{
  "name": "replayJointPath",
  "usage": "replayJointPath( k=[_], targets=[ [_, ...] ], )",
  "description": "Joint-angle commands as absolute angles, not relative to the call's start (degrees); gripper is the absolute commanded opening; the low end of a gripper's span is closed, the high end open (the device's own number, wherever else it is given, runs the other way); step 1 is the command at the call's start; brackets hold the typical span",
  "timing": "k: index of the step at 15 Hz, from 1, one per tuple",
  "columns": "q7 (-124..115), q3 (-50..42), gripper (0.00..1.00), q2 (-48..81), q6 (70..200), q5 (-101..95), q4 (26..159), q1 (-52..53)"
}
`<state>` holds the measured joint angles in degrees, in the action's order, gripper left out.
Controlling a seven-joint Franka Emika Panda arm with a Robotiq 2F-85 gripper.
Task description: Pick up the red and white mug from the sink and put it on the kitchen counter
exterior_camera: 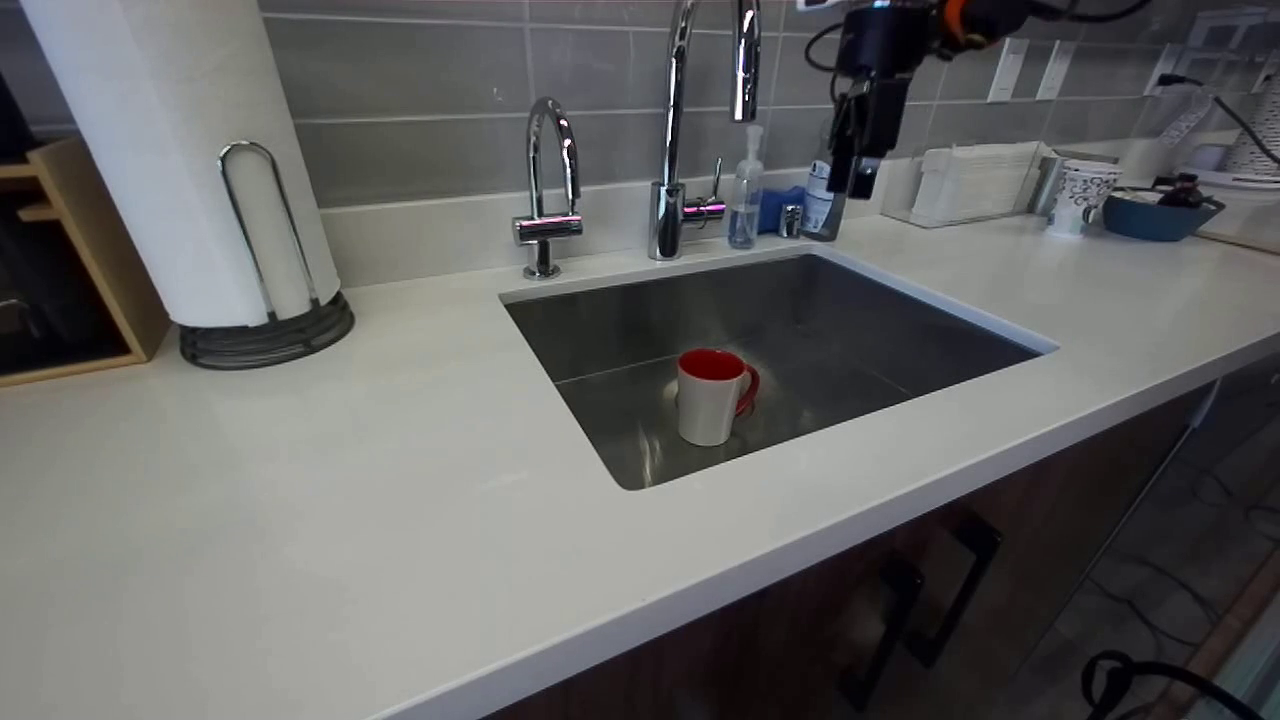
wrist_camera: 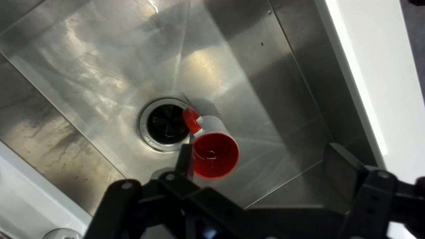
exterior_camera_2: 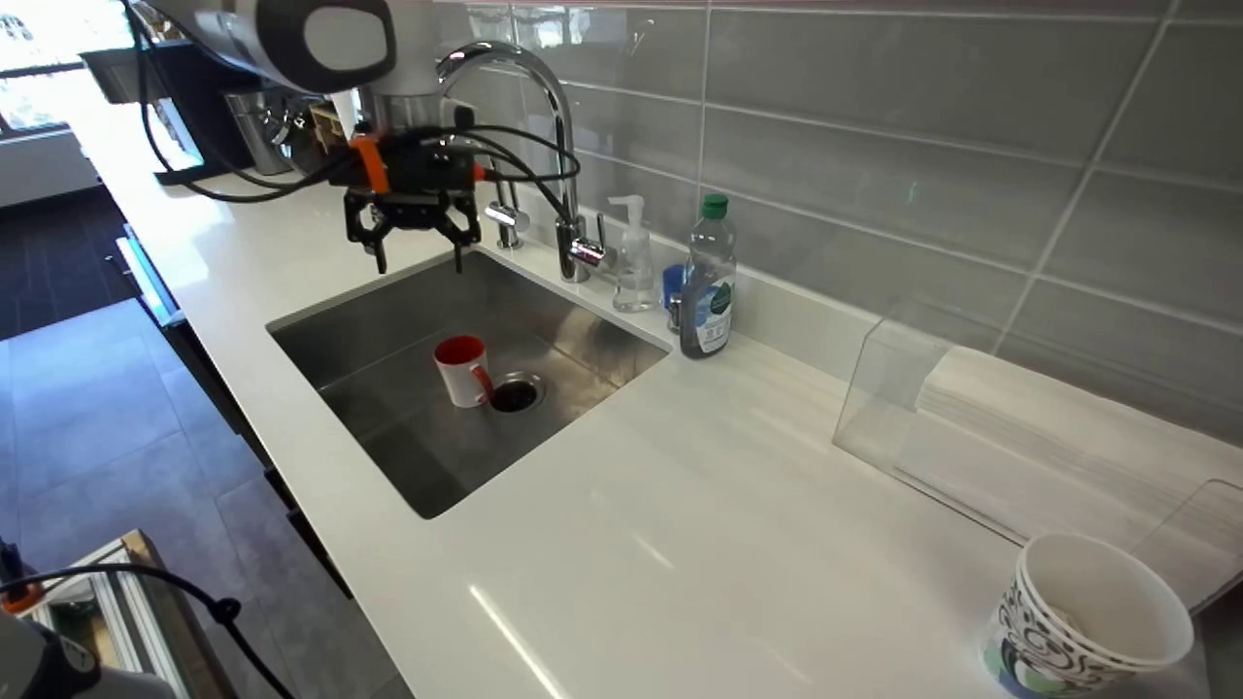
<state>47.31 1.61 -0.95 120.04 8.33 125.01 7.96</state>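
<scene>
Upright in the stainless sink (exterior_camera: 820, 330) stands the white mug (exterior_camera: 704, 412) with its red inside and red handle. Its handle points toward the drain hole, as an exterior view (exterior_camera_2: 460, 373) and the wrist view show. My gripper (exterior_camera_2: 420, 262) hangs well above the basin, fingers pointing down and spread wide with nothing between them. In the wrist view the mug (wrist_camera: 215, 155) appears low down, beside the tip of the left-hand finger (wrist_camera: 185, 159), while the gripper (wrist_camera: 261, 155) spans sink floor. The kitchen counter (exterior_camera: 400, 470) surrounds the basin as a broad white surface.
Two chrome faucets, a tall one (exterior_camera: 668, 150) and a small one (exterior_camera: 541, 240), rise behind the sink. A pump bottle (exterior_camera_2: 636, 272) and a green-capped soap bottle (exterior_camera_2: 709, 291) stand nearby. Paper towels (exterior_camera: 230, 200), a napkin holder (exterior_camera_2: 1049, 437) and paper cups (exterior_camera_2: 1078, 612) occupy the counter.
</scene>
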Motion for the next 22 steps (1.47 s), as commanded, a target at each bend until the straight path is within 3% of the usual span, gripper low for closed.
replayJointPath(
  k=[1,10,22],
  targets=[
    [49.24,2.85,1.0,1.55,120.06,10.18,123.98,6.27],
    [55.22,3.89,1.0,7.88,117.83,12.27,119.81,5.21],
    [77.2,5.68,1.0,12.03,143.76,24.06,128.57,-0.19]
  ],
)
